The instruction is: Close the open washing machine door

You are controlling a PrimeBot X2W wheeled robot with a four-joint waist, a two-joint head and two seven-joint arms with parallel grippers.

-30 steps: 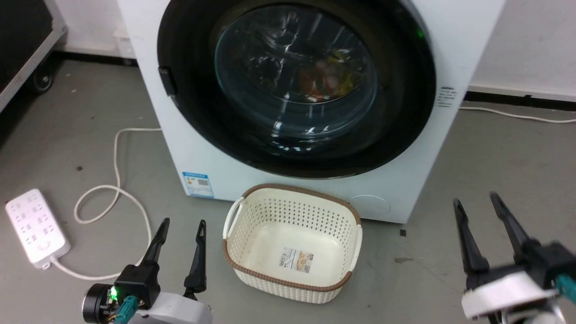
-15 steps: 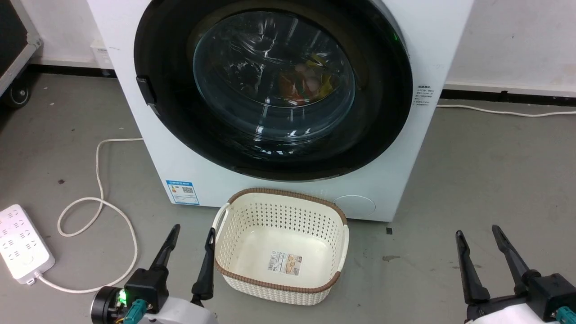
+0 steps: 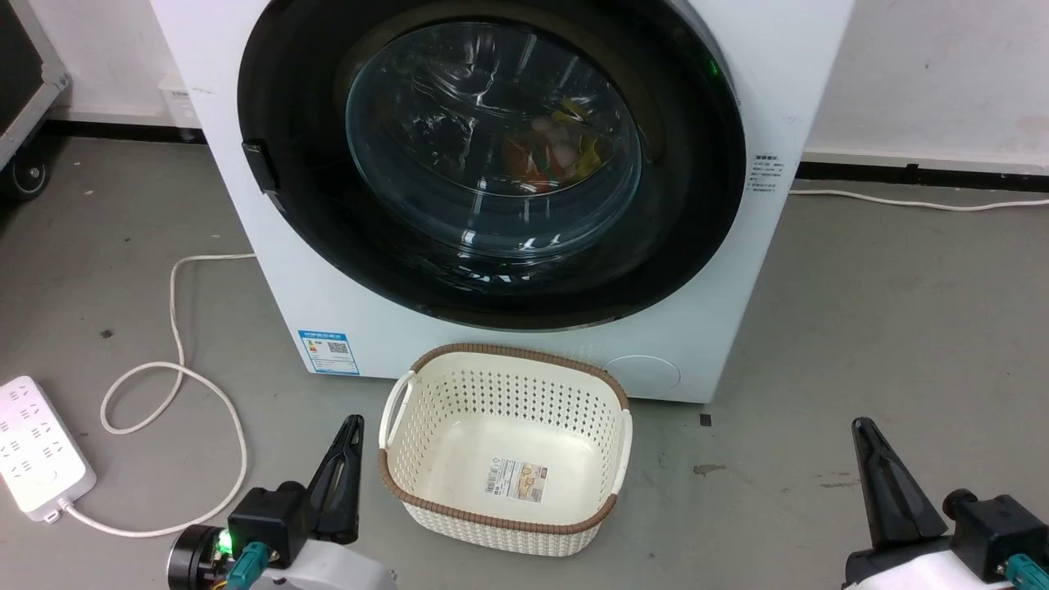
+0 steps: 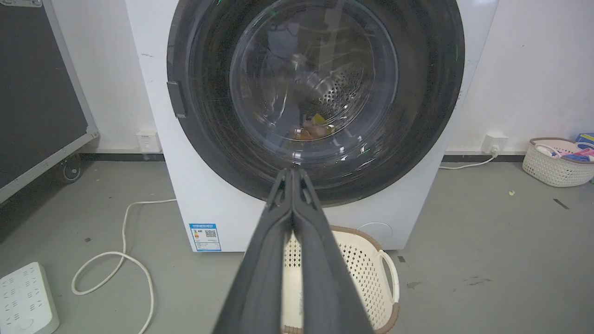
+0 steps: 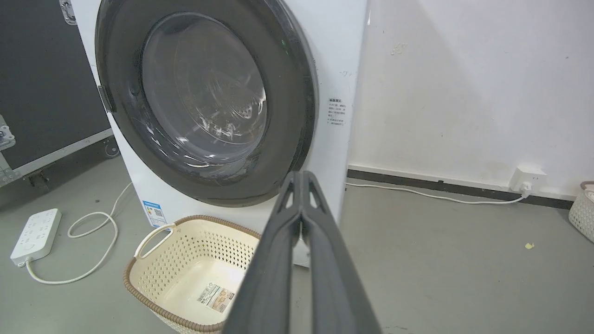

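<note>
Head view, glossy washing machine door [image 3: 492, 156], perforated basket [image 3: 500, 352], left end effector [image 3: 352, 426] and right end effector [image 3: 863, 428] clenched

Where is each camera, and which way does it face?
Head view: on the head, looking down at the washing machine door; left gripper, right gripper at bottom corners.
Left wrist view: on left wrist, facing the door squarely; jaws shut.
Right wrist view: on right wrist, facing it obliquely; jaws shut.
All share the basket.
</note>
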